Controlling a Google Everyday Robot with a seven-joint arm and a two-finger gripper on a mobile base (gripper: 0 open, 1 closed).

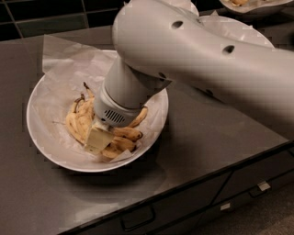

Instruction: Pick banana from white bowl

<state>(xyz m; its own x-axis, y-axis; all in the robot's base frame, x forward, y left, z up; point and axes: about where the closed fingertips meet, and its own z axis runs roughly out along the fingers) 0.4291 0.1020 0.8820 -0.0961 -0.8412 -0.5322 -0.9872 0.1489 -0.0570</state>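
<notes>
The wide, shallow white bowl [41, 133], lined with crinkled white paper, sits on the dark counter at the left. Several spotted yellow bananas [80, 121] lie in a bunch in its middle. My gripper [98, 140] reaches down from the big white arm into the bowl, right on the bananas. One cream-coloured finger [98, 139] rests against the bunch; the rest of the gripper is hidden behind the wrist.
The grey counter [193, 151] has a front edge with drawers and handles [138, 218] below. Another paper-lined white dish [239, 27] stands behind the arm at the back right, and a further bowl with food [250, 5] at the top right.
</notes>
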